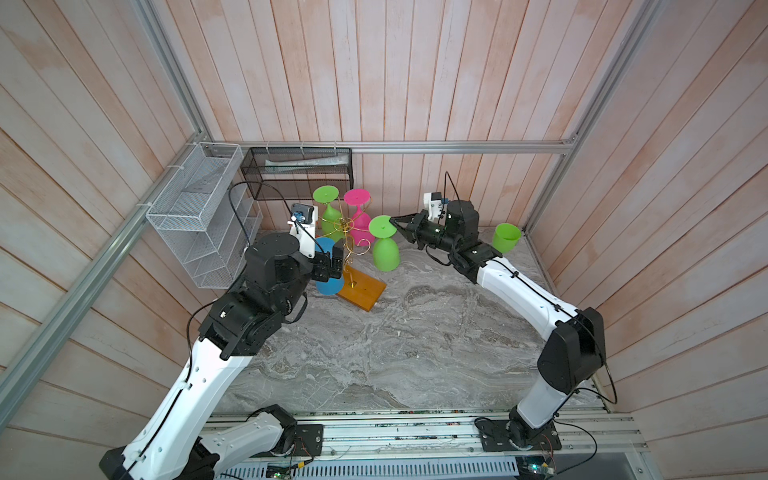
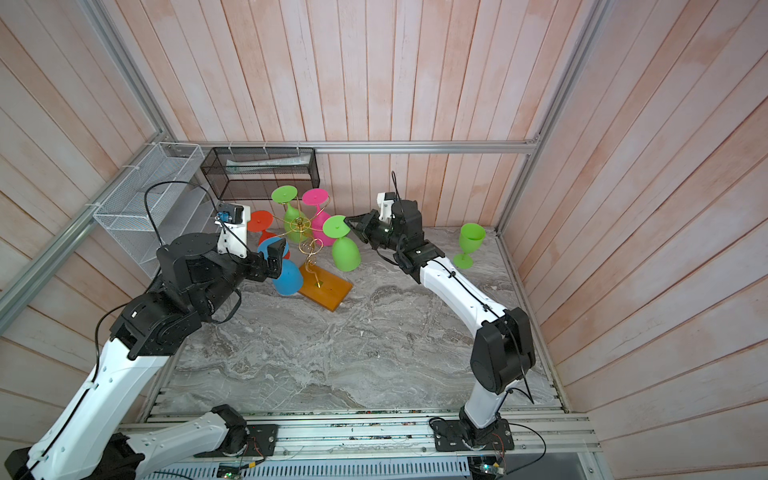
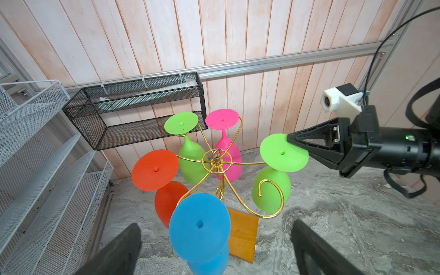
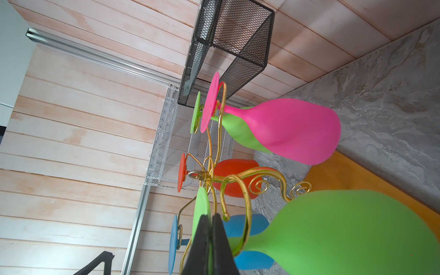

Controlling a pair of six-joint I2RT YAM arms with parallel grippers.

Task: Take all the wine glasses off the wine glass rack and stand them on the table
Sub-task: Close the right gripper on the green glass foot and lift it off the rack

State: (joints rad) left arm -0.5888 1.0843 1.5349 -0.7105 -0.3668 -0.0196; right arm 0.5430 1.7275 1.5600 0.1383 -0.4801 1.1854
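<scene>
One green wine glass (image 1: 386, 254) inverted, stem vertical, right hand (image 1: 394, 223) pinching foot, left hand (image 1: 336, 264) wide.

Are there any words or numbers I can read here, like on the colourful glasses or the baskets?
None can be read.
The coloured wine glasses and the wine glass rack are plain, with no writing.
The pale packet in the black mesh basket seems to have print, too small and blurred to read.

The grey marbled tabletop (image 1: 415, 357) carries the wine glass rack (image 1: 362, 293) on its amber wooden base, left of centre. One upright green wine glass (image 2: 471, 237) stands near the far right corner.
</scene>
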